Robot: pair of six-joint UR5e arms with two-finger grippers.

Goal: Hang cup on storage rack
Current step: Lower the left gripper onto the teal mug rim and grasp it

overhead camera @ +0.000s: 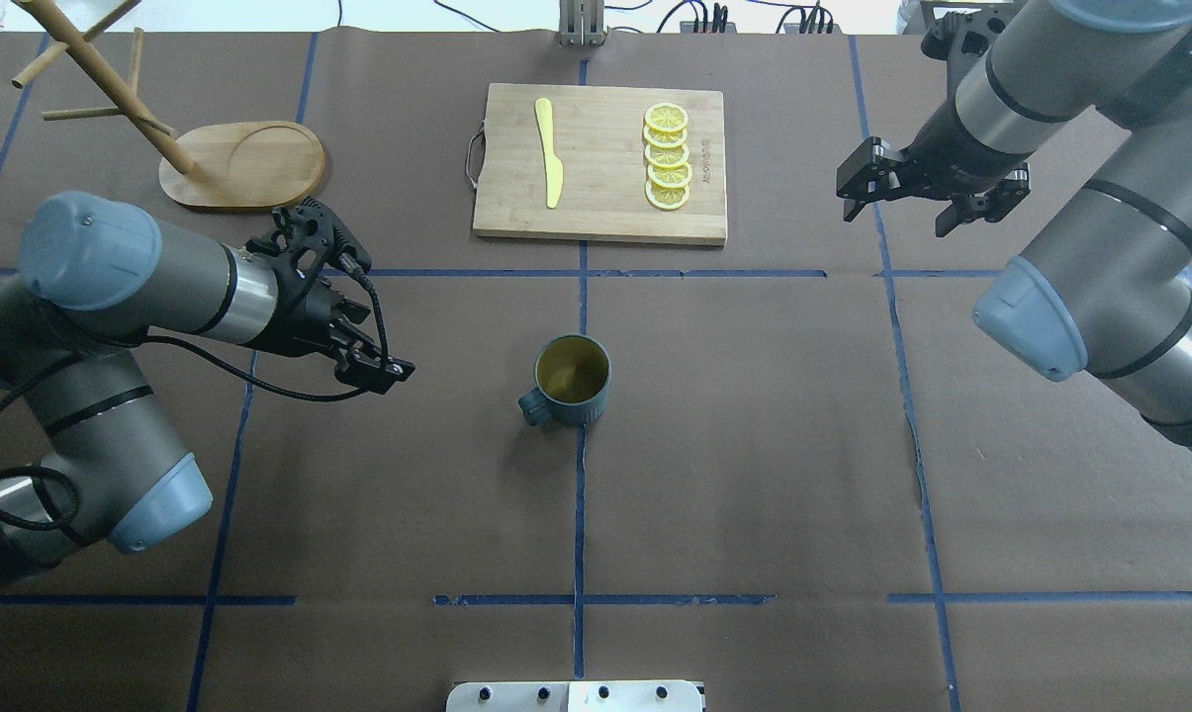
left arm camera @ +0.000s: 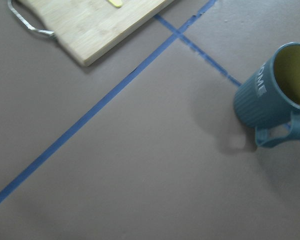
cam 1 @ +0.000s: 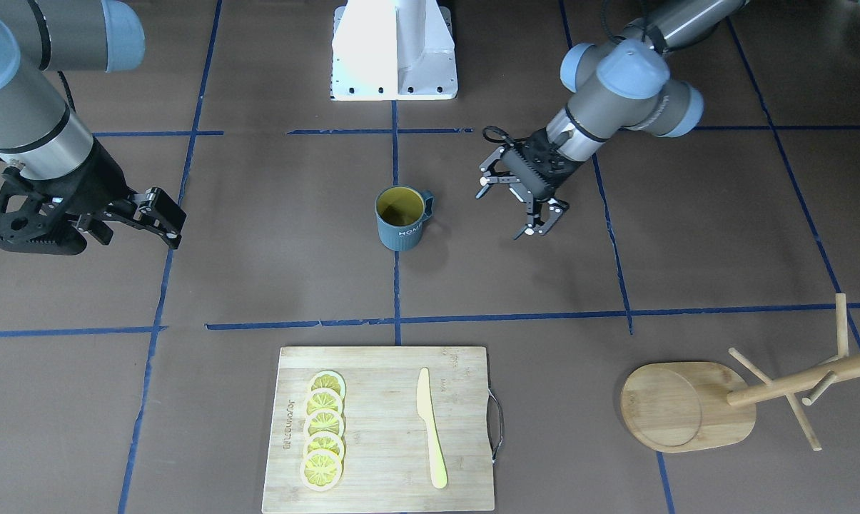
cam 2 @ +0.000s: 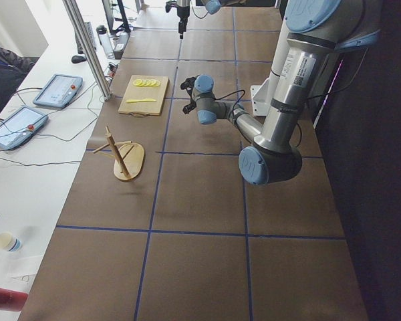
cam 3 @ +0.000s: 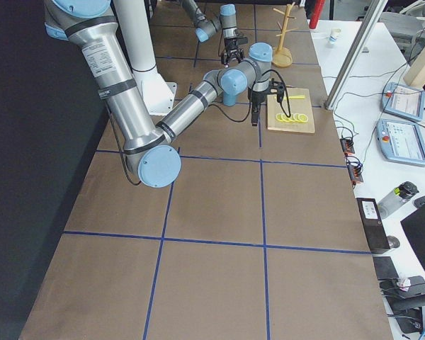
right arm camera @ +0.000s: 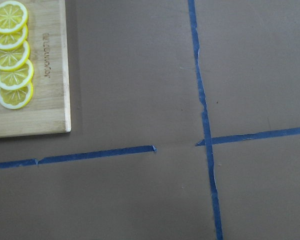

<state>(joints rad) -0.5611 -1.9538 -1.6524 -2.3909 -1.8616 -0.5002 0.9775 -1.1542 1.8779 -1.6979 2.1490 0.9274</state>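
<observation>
Cup (cam 1: 401,227) stands upright on the brown surface (cam 1: 294,271) in the middle of the frame. Left gripper (cam 1: 502,210) hangs spread wide near it, on its right; right gripper (cam 1: 140,228), far left, is spread wide too.

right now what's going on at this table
Nothing is held yet. The cup stands upright mid-table, its handle toward the left gripper, which is open beside it and not touching. The rack stands on the robot's far left, pegs bare. The right gripper is open, off by the cutting board.
</observation>
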